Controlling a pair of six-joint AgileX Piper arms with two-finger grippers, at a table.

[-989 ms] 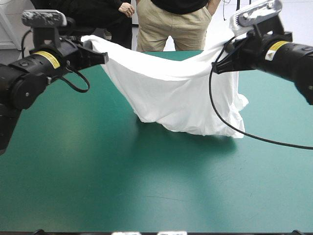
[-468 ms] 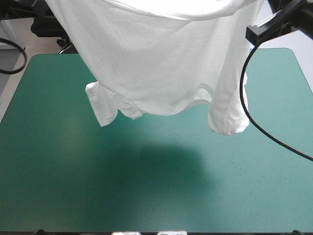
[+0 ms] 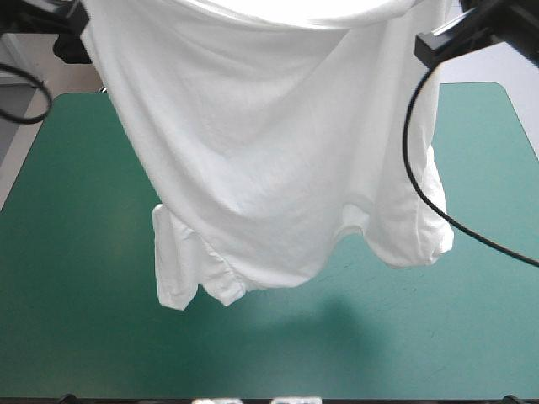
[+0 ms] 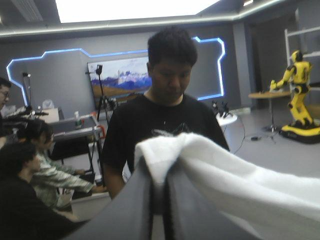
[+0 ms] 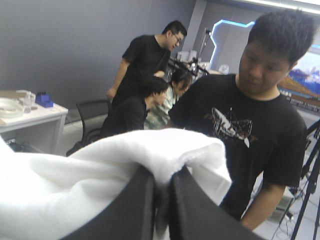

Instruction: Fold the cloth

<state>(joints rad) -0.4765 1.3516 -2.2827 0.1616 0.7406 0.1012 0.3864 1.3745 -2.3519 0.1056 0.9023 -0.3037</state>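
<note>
Nearest the robot the teal-green worktop lies bare, crossed only by the soft shadow of what hangs above it. Over its middle the white T-shirt hangs as one broad sheet, seemingly clear of the cover. Its sleeves are lowest, one toward the left arm's side and the other toward the right's, so the garment looks to be held upside down by its hem. Held this way, its own weight probably pulls the wrinkles out before it is laid flat for the first fold. Farther up, the cloth spreads wide and taut between the two raised arms. At one top corner the left claw has its black fingers pressed all but together, pinching a thick roll of the fabric that drapes over their tips. The right claw pinches the opposite corner in the same way, and the spacing between the two grips keeps the sheet open rather than bunched.
</note>
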